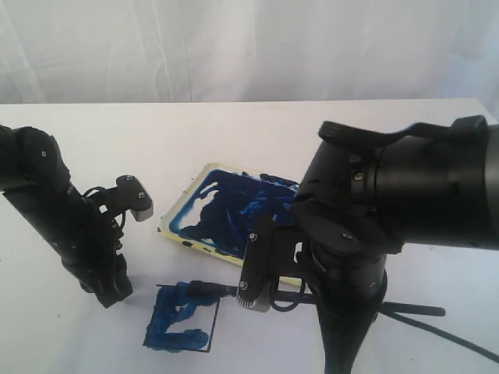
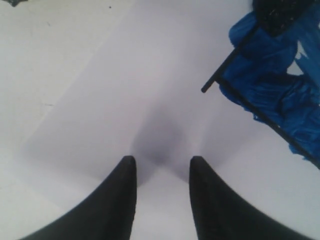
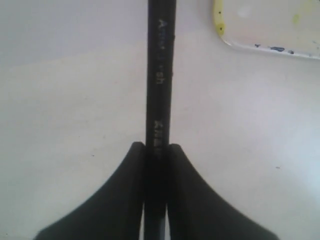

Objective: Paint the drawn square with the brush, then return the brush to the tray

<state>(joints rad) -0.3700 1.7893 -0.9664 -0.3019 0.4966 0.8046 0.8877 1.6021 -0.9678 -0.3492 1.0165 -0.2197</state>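
Exterior view: right gripper (image 3: 156, 147) clamps the long thin black paintbrush (image 3: 160, 75); its tip meets the black-lined, half-blue drawn square (image 1: 181, 318) (bare white middle wants light, even strokes); blue-smeared white rectangular tray (image 1: 175, 216) just beyond; left gripper (image 2: 161, 162) gapes, empty.

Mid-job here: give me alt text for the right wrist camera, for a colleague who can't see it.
The right claw is shut on the black brush, whose faintly lettered handle runs straight away from it over the white table. A corner of the white tray, yellowish at the rim with blue specks, shows off to one side.
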